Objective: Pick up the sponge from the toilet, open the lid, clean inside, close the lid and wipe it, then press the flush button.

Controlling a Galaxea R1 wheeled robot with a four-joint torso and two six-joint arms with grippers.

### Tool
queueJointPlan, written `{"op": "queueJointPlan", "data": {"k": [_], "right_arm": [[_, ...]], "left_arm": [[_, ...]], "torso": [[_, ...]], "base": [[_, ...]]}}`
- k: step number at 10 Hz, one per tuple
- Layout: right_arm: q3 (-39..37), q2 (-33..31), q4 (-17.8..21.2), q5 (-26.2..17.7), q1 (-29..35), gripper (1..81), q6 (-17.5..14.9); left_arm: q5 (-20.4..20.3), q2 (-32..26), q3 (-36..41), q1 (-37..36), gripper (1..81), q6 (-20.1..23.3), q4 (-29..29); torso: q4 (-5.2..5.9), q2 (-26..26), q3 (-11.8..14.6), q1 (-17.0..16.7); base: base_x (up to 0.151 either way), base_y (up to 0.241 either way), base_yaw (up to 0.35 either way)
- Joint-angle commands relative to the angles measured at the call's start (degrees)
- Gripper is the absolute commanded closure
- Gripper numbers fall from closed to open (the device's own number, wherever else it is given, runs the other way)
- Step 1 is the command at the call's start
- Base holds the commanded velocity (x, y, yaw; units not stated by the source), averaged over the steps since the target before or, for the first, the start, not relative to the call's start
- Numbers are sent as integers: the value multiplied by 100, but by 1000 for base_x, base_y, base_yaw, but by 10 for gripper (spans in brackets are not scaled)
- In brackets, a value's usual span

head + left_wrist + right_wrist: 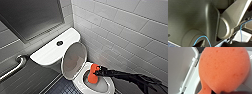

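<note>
From the head view, the right arm reaches in from the right and its tool (96, 72) is closed on the narrow middle of the sponge (92, 76), which hangs orange-red in the opening of the bowl of the toilet (79, 84), toward the hinge side; whether the pad touches the ceramic inside I cannot tell. The lid (74, 60) stands raised, tilted back against the tank with its greyish hollow underside facing the bowl. On the flat white tank top sits the flush button (59, 43), a small dark disc, well apart from the tool. A metal grab bar (15, 67) runs along the wall at the left, a dark panel (30, 15) hangs above the tank, and white wall tiles (125, 30) cover the right side. In the left wrist view there are grey curved housings of the robot and a blue cable (204, 37); the left tool (214, 44) shows as dark shapes at the edge — open or closed, I cannot tell. In the right wrist view the sponge (224, 68) looms large, pinched at its narrow middle by a dark tip, with the lid's underside (179, 65) and its white hinge (194, 60) just beside it
</note>
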Motion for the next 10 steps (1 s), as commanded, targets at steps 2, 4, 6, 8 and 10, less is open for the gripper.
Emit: {"op": "queueJointPlan", "data": {"k": [2, 4, 6, 8, 10], "right_arm": [[160, -258, -24, -137, 348, 811, 28], [755, -846, -15, 179, 128, 811, 63], [1496, -1445, 29, 294, 40, 811, 80], [1926, -1840, 38, 312, -39, 811, 107], [2243, -2245, 38, 513, -302, 811, 124]], "left_arm": [[133, 24, 0, 170, 10, 13, 68], [133, 68, -8, 170, 10, 31, 68], [133, 120, -8, 170, 10, 40, 77], [142, 156, -8, 170, 10, 49, 77], [168, 164, 0, 170, 10, 40, 77]], "torso": [[0, 0, 0, 0], [0, 0, 0, 0], [0, 0, 0, 0], [0, 0, 0, 0], [0, 0, 0, 0]], "base": [[0, 0, 0], [0, 0, 0], [0, 0, 0], [0, 0, 0], [0, 0, 0]]}}
